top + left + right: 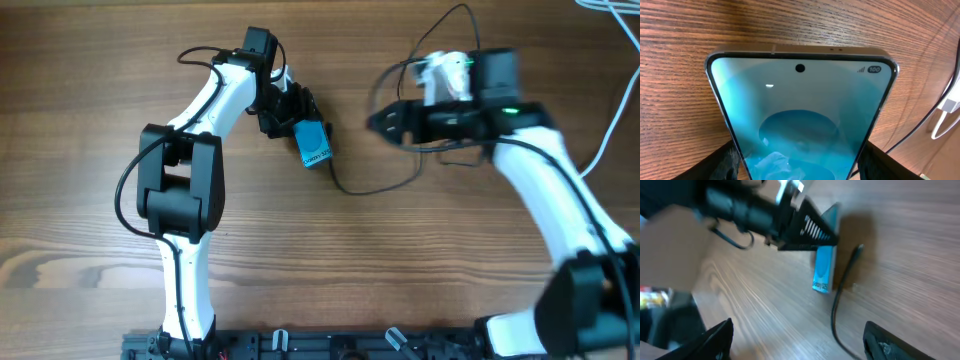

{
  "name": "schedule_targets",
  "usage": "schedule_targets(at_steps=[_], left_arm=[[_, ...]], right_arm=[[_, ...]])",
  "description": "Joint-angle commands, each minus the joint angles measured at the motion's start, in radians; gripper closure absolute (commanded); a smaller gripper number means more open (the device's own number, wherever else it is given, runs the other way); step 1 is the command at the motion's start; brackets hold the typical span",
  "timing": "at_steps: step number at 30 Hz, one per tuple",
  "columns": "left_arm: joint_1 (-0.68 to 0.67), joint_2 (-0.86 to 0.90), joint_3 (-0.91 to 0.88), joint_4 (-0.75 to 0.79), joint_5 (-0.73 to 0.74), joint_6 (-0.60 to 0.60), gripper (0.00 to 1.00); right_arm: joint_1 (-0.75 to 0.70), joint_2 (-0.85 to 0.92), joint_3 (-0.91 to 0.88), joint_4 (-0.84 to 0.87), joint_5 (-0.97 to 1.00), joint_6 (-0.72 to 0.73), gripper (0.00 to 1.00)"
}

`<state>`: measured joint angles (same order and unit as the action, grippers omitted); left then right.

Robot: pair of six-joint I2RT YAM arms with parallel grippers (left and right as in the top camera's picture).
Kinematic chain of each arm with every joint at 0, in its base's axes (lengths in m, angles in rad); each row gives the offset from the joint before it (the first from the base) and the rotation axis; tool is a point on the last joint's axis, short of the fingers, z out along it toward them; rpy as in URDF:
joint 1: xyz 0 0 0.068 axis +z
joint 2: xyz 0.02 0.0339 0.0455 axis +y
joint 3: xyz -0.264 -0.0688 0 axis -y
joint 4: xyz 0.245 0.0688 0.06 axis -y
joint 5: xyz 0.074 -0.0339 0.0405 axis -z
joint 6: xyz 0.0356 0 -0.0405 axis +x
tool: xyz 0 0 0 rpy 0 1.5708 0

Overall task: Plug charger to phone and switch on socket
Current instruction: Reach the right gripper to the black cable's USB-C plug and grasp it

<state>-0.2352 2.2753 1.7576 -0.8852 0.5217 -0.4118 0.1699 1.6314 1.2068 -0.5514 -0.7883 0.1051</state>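
My left gripper (290,110) is shut on the phone (314,144), gripping its long sides and holding it tilted at the table. In the left wrist view the cyan screen (800,110) fills the frame between my fingers (800,162). The charger, a thin black cable (375,188), loops on the table, and its plug tip (857,251) lies just beside the phone (824,272). My right gripper (385,122) is open and empty above the table to the phone's right; the cable (836,315) lies well below its fingers (795,335). The white socket (445,72) lies partly hidden under the right arm.
A thick white cord (612,110) curves along the far right edge. More black cable (445,25) loops behind the right arm. A white piece and black cable (940,107) show at the right of the left wrist view. The right wrist view is motion-blurred.
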Motion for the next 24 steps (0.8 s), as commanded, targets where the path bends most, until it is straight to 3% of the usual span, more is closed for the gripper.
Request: schedule_targets(at_steps=[1,10,19,20,22,24], left_arm=[[0.005,-0.045,-0.003,0.003,0.028,0.016,0.35],[0.005,-0.045,-0.003,0.003,0.028,0.016,0.35],[0.005,-0.045,-0.003,0.003,0.028,0.016,0.35],[0.005,-0.045,-0.003,0.003,0.028,0.016,0.35],[0.005,-0.045,-0.003,0.003,0.028,0.016,0.35],[0.005,-0.045,-0.003,0.003,0.028,0.016,0.35]], right_arm=[[0.108,0.128,0.012,0.088,0.074,-0.049,0.16],[0.246,0.346,0.012,0.410,0.127,0.018,0.20],[0.253,0.407,0.012,0.458,0.161,0.030,0.35],[0.253,0.408,0.011,0.458,0.165,0.034,0.35],[0.253,0.409,0.010,0.458,0.200,0.036,0.27],[0.253,0.409,0.010,0.466,0.233,0.036,0.27]])
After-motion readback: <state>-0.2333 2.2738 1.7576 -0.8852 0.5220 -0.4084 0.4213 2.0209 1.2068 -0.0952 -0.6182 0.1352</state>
